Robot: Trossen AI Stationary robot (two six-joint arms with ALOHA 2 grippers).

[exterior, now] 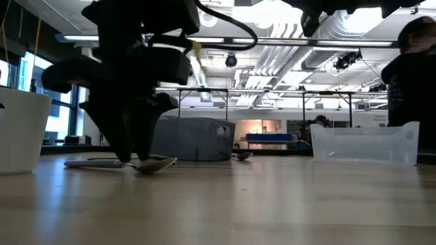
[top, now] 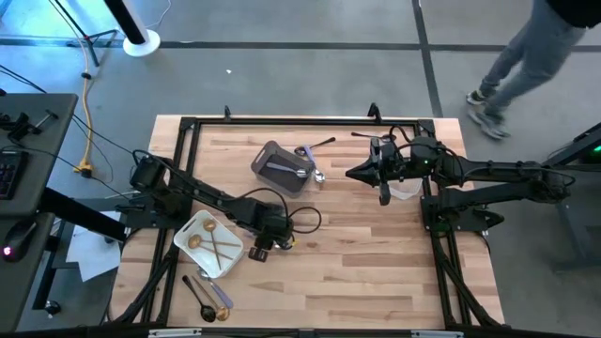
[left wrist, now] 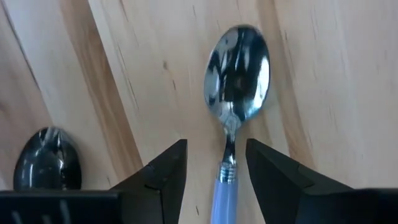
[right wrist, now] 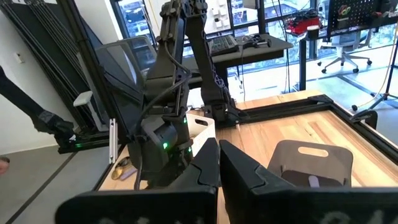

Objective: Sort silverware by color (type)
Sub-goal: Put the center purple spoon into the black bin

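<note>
A spoon with a shiny silver bowl (left wrist: 238,71) and a lilac handle (left wrist: 224,196) lies flat on the wooden table. My left gripper (left wrist: 216,165) points down over it, open, one finger on each side of the spoon's neck with a gap on both sides. In the low view its fingertips (exterior: 133,158) stand at the table by the spoon (exterior: 155,164). A black spoon bowl (left wrist: 46,167) lies beside it. My right gripper (right wrist: 217,163) is shut and held level, high above the table's far right part (top: 362,174), with nothing in it.
A white tray (top: 188,225) holding gold pieces sits just left of my left gripper (top: 263,246). A grey bin (top: 282,167) stands at the far middle, a clear tub (top: 406,191) under the right arm. More silverware (top: 317,145) lies near the front left (top: 205,299) and by the bin.
</note>
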